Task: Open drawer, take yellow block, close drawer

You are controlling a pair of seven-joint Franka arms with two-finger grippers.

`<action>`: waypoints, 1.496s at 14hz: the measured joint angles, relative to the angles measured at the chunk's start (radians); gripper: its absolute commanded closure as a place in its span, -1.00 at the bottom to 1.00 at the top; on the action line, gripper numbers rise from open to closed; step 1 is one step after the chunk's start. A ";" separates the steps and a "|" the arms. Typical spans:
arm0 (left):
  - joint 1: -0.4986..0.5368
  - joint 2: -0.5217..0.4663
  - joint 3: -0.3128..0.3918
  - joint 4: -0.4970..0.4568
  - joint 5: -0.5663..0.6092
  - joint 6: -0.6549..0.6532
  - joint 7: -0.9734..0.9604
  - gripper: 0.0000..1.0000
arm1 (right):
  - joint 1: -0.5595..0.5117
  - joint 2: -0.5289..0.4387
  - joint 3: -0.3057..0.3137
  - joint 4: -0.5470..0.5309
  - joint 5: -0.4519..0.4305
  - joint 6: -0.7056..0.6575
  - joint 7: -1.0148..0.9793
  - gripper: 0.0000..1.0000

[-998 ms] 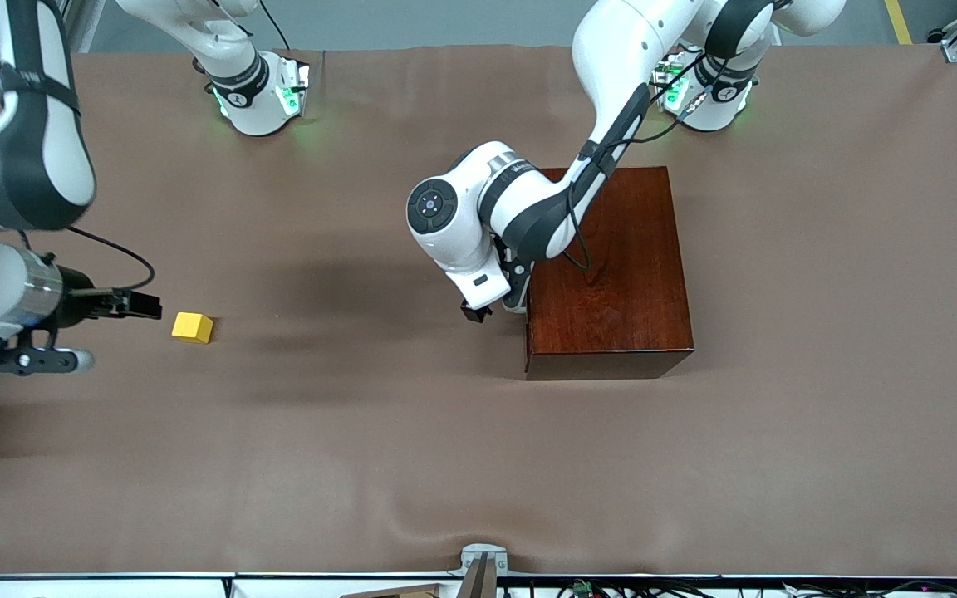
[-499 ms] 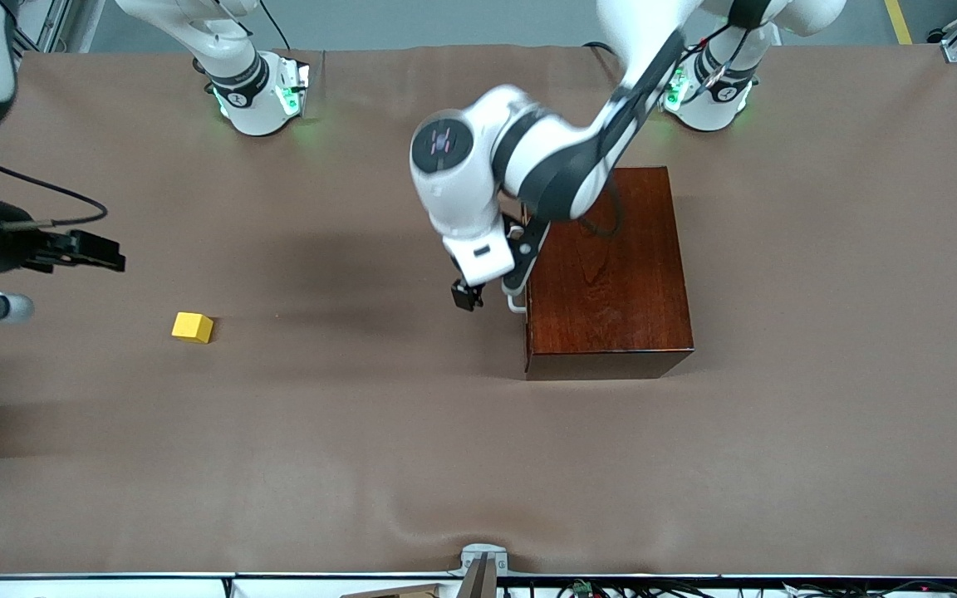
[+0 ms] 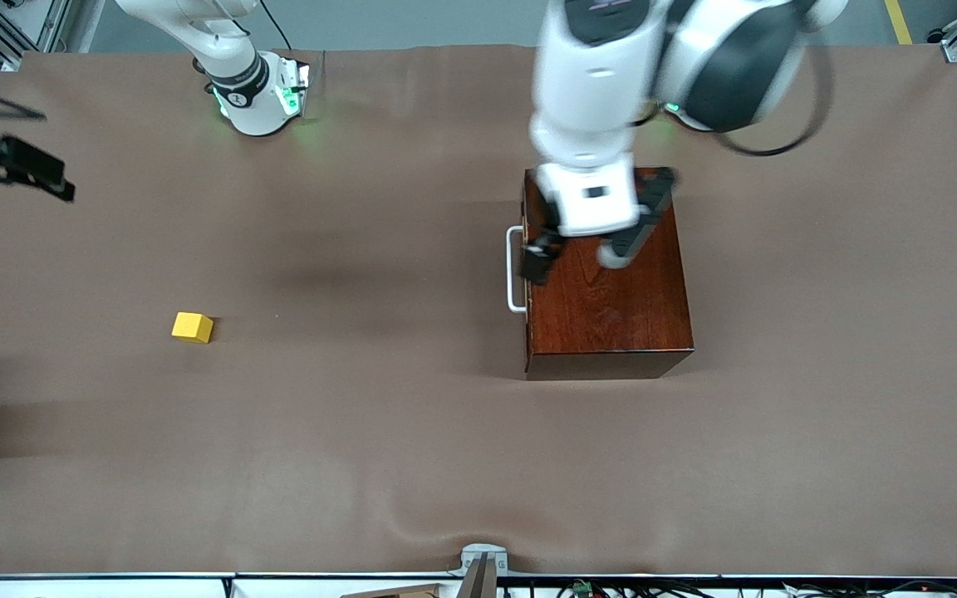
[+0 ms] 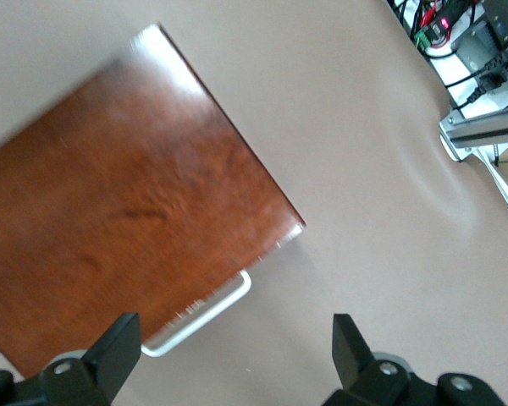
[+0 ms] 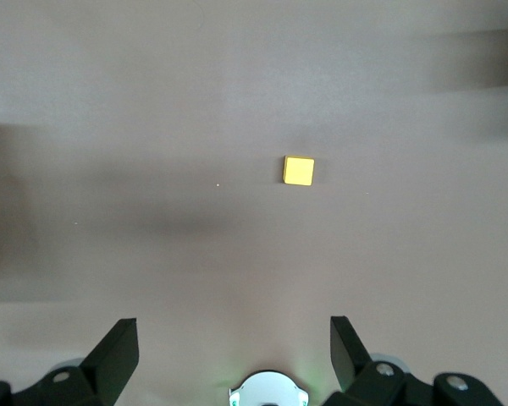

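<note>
**Both tools raised and spread, drawer shut, yellow block out on the surface**

The left tool [image 3: 541, 262] is seen up in the air over the mahogany box [image 3: 611, 282], above the edge that carries the drawer's handle [image 3: 514, 270]. In the left wrist view its two fingers [image 4: 114, 355] are spread wide apart with nothing gripped between them, and the box top [image 4: 127, 220] and the white handle [image 4: 203, 317] lie below them. The drawer [image 3: 526, 274] is pushed fully into the box, so that only its white U-shaped handle stands out from the box's side that faces the right arm's end of the surface.

The right tool [image 3: 26, 170] is held high over the surface [image 3: 362, 432] at the right arm's end, well apart from the box. In the right wrist view its fingers [image 5: 118, 347] are likewise spread, with nothing held, and the yellow block [image 5: 299, 170] is seen on the surface below.

The yellow block [image 3: 193, 327] rests on the bare brown surface, well apart from the box toward the right arm's end, outside the drawer, and about level with the box's nearer half as seen from the front camera. It is touched by neither tool
</note>
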 measured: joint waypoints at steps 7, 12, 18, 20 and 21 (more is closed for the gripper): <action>0.186 -0.067 0.000 -0.003 -0.006 -0.192 0.560 -1.00 | 0.000 -0.128 0.000 -0.236 0.000 0.122 -0.001 -1.00; 0.321 -0.142 -0.001 -0.079 -0.006 -0.257 0.883 -1.00 | 0.001 -0.216 0.003 -0.346 -0.003 0.170 -0.001 -1.00; 0.471 -0.296 0.000 -0.284 -0.006 -0.258 1.181 -1.00 | 0.001 -0.217 0.002 -0.351 -0.003 0.177 -0.002 -1.00; 0.499 -0.349 0.000 -0.352 -0.006 -0.252 1.221 -1.00 | 0.000 -0.217 -0.003 -0.351 -0.003 0.177 -0.002 -1.00; 0.502 -0.372 0.000 -0.383 -0.006 -0.244 1.226 -1.00 | 0.000 -0.217 -0.005 -0.351 -0.003 0.177 -0.002 -1.00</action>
